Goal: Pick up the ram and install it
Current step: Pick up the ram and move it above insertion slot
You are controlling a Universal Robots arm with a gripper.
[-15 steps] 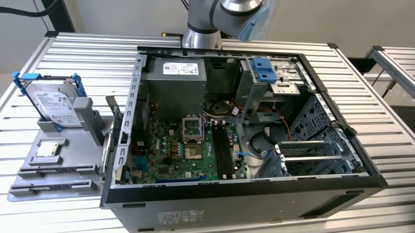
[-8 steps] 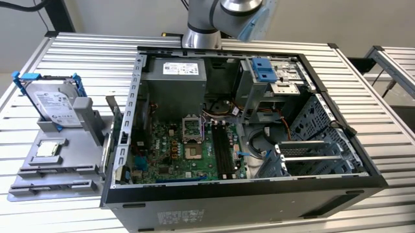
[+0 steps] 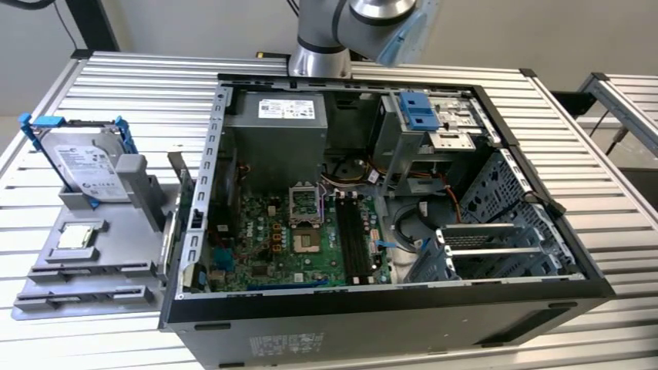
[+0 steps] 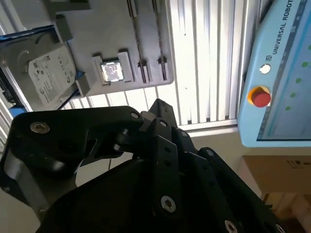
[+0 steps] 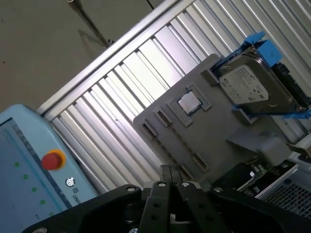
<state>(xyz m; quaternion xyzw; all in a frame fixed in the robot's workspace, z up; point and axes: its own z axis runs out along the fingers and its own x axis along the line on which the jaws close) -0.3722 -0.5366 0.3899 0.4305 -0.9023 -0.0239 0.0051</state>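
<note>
The ram is in view. My gripper (image 5: pixel 168 171) shows in both wrist views as black linkages whose fingertips (image 4: pixel 158 105) meet, shut with nothing seen between them. It hangs high above the grey holder (image 5: pixel 214 131) that lies on the slatted table at the exterior view's left. The holder's narrow slots (image 5: pixel 163 118) hold thin ram sticks. In the exterior view my arm (image 3: pixel 340 38) rises behind the open computer case (image 3: pixel 391 294). Inside the case, the green motherboard (image 3: pixel 273 231) has long dark memory slots (image 3: pixel 355 235).
On the holder (image 3: pixel 113 258) stand a silver hard drive (image 3: pixel 88 162) in a blue frame and a small square processor (image 3: pixel 79 237). A light blue pendant (image 4: pixel 282 87) with a red button sits beyond the table's edge. A power supply and drive cage fill the case's far end.
</note>
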